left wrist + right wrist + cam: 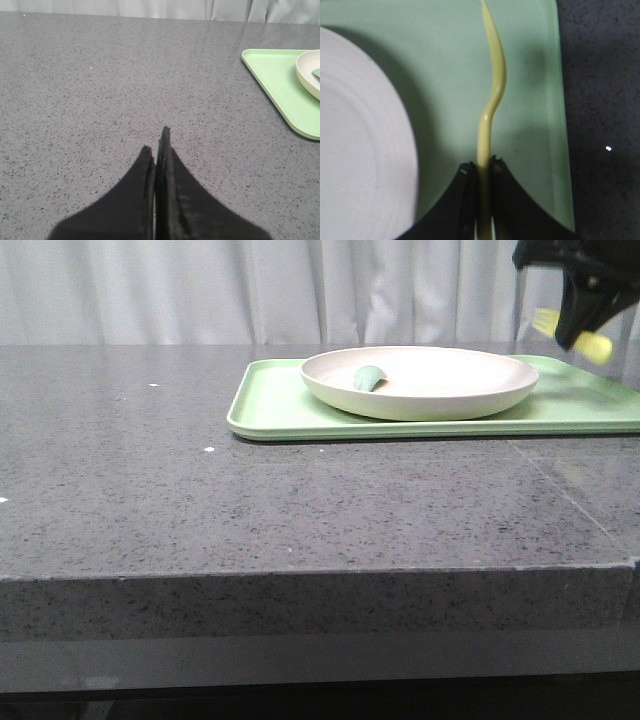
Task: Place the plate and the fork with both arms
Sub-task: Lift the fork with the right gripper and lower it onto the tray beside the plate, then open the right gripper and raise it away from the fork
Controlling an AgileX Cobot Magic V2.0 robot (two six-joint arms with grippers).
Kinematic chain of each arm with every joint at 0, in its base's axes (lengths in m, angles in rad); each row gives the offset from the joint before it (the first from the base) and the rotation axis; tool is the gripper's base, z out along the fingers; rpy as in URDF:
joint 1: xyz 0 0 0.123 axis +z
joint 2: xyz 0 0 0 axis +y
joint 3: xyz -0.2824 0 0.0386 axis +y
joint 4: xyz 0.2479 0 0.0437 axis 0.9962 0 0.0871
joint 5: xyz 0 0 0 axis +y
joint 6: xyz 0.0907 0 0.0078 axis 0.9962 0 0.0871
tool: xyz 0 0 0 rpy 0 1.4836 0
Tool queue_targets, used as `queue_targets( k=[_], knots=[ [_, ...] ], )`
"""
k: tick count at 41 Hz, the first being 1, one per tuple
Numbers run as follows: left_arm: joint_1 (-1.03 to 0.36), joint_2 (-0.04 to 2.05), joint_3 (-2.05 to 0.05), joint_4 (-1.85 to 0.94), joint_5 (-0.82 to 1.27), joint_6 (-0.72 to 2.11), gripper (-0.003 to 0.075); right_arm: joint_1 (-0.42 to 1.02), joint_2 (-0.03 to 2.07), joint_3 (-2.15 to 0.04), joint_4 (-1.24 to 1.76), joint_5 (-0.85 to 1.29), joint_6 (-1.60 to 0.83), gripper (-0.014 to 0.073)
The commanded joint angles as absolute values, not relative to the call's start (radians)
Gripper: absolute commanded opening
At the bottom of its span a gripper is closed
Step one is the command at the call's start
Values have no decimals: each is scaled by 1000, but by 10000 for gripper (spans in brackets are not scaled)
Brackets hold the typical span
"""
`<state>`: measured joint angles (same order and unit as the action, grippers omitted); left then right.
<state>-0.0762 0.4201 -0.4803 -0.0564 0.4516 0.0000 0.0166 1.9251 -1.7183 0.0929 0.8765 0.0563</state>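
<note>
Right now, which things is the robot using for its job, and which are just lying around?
For the job:
plate
fork, pinched in the right claw
left claw, shut and empty
light-green tray under the plate

Just lying about:
green spoon on the plate

The plate [425, 382], a wide, shallow, matte cream-white dish with a low rim, sits flat on the green tray [270, 405], toward its left half. I hold the fork [491, 100] by its handle, pinched edge-on between my right pincer's [482, 170] fingers, above the tray's right part beside the plate; it is slim, pale yellow, curved.
</note>
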Motion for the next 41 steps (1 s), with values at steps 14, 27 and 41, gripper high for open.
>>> queue_targets(
  k=[14, 27, 41],
  knots=[
    [-75, 425, -506, -64, 373, 0, -18, 10, 1927, -1748, 57, 856, 38, 110],
    [-75, 425, -506, -64, 373, 0, -18, 10, 1911, -1783, 57, 895, 38, 303],
    [-75, 425, -506, -64, 373, 0, -18, 17, 1773, -1900, 59, 1015, 39, 66]
  ],
)
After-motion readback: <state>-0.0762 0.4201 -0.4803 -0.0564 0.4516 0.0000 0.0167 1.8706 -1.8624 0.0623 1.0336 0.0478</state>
